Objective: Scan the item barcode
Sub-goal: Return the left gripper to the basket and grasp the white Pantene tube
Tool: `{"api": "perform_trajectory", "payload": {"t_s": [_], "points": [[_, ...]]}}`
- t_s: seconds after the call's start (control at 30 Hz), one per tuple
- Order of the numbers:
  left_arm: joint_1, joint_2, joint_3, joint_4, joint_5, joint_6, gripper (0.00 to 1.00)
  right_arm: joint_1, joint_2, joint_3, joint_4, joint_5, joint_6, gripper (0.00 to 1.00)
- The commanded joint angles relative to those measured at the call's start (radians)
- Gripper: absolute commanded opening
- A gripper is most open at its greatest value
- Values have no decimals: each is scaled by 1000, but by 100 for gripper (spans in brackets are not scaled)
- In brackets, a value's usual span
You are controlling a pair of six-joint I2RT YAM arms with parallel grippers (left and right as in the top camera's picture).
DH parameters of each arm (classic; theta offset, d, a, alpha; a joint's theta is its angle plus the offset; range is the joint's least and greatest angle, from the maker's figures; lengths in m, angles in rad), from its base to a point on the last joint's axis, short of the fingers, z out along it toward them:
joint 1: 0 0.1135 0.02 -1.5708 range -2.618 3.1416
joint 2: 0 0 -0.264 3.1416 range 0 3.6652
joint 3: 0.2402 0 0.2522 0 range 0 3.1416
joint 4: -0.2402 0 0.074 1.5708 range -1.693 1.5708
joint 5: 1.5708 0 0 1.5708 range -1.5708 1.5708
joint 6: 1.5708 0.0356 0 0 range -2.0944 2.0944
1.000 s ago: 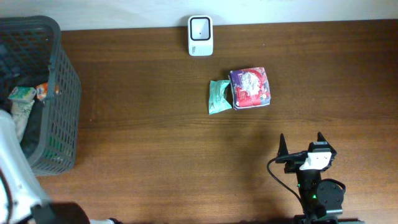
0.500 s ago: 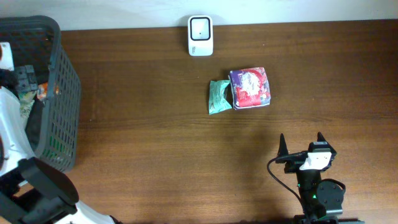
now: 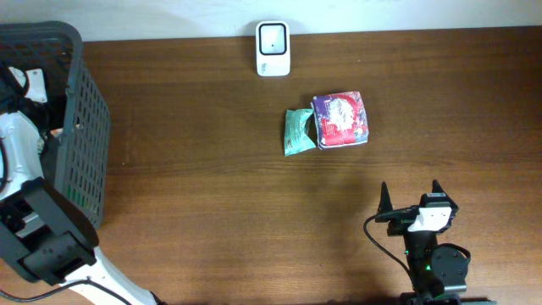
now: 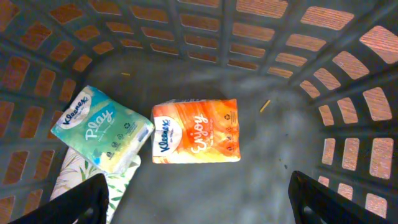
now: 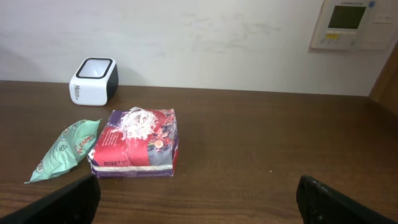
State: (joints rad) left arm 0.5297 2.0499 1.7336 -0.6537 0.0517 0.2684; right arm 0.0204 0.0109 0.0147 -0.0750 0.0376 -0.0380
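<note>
The left gripper (image 4: 199,180) hangs in the basket (image 4: 348,81), its fingers (image 4: 84,202) cut off by the lower edge. Just beyond one fingertip, a leaf-print pack (image 4: 121,186) lies largely hidden under a green tissue pack (image 4: 102,129).

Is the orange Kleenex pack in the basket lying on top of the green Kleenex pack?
No, the orange Kleenex pack lies flat on the basket floor beside the green Kleenex pack.

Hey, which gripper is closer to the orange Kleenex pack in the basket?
Left. The left gripper hangs open inside the basket, over the orange Kleenex pack; the right gripper sits far off across the table.
</note>
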Motion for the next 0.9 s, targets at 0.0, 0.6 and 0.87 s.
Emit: {"api": "perform_trajectory", "payload": {"t_s": [0.0,0.6,0.87], "points": [[5,6,0,10,-89,-10,89,5,-7,-9,-2,12,-7,99],[26,13,-10,-179,-572,281,84,5,-8,-9,-3,12,-7,99],[61,51,-85,-163,-546,376,84,5,-7,-9,-3,12,-7,99]]}}
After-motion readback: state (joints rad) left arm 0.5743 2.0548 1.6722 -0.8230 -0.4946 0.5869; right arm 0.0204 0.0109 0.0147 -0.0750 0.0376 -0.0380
